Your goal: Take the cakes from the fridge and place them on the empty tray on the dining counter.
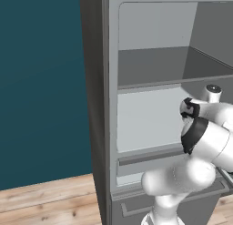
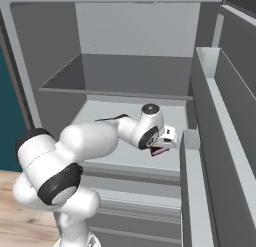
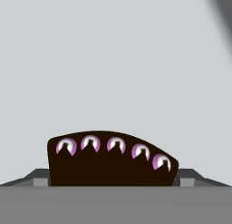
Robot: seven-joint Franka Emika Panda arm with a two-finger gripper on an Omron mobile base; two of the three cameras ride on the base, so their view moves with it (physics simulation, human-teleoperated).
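The fridge (image 1: 109,105) stands open, and my arm reaches onto its pale middle shelf (image 2: 110,116). One of the cakes, a dark chocolate wedge (image 3: 113,159) topped with a row of purple-and-white dollops, lies on that shelf. My gripper (image 3: 114,177) is closed on the wedge, one fingertip (image 3: 38,177) against each end. From the right base, the wedge's reddish edge (image 2: 159,151) peeks out under the hand (image 2: 162,141). The tray and the dining counter are out of view.
The open fridge door with its bins (image 2: 210,91) stands close on the right of the hand. An upper shelf (image 2: 135,71) lies above it and drawers (image 2: 130,201) below. A teal wall (image 1: 41,83) and wooden floor (image 1: 45,196) lie left of the fridge.
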